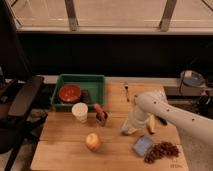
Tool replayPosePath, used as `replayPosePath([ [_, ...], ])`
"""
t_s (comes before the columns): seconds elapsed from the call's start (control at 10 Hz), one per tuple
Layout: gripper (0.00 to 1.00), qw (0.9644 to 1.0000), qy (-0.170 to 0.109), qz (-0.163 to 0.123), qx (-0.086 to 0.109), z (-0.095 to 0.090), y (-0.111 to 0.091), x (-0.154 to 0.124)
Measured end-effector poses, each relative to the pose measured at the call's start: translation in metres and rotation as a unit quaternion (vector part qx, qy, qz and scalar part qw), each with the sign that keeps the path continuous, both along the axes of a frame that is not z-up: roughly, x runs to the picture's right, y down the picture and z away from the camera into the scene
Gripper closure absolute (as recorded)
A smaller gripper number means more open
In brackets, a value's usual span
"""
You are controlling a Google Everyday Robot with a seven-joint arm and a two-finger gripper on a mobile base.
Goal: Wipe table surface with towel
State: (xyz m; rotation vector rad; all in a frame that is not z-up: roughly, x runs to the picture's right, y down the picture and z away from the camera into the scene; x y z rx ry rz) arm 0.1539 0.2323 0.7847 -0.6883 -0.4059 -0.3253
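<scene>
— Where is the towel?
— The white towel (pixel 131 125) sits on the wooden table (pixel 60 150), bunched under the gripper (pixel 129 131). I cannot tell how the gripper holds it.
— Is the wiping done?
— I think not. The apple (pixel 92 141), paper cup (pixel 79 111) and grapes (pixel 161 151) stand around it, with lots of table left.

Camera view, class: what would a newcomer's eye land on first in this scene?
The white robot arm reaches across the wooden table from the right, its tool down at the table's middle on a pale cloth. A green bin at the back left holds a red bowl, and an apple sits near the front edge.
</scene>
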Motion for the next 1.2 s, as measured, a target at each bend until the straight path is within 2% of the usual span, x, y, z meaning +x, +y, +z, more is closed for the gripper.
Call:
replayPosePath([
  [0.2, 0.80, 0.9998, 0.019, -0.006, 0.007, 0.001, -0.004, 0.022],
  [0.5, 0.80, 0.9992, 0.029, -0.019, 0.022, 0.024, -0.037, 0.025],
  [0.7, 0.80, 0.9989, 0.019, -0.028, 0.033, 0.052, -0.073, 0.013],
  [0.9, 0.80, 0.9989, 0.004, -0.030, 0.036, 0.066, -0.090, -0.001],
  [1.2, 0.80, 0.9988, -0.016, -0.033, 0.032, 0.067, -0.093, -0.019],
])
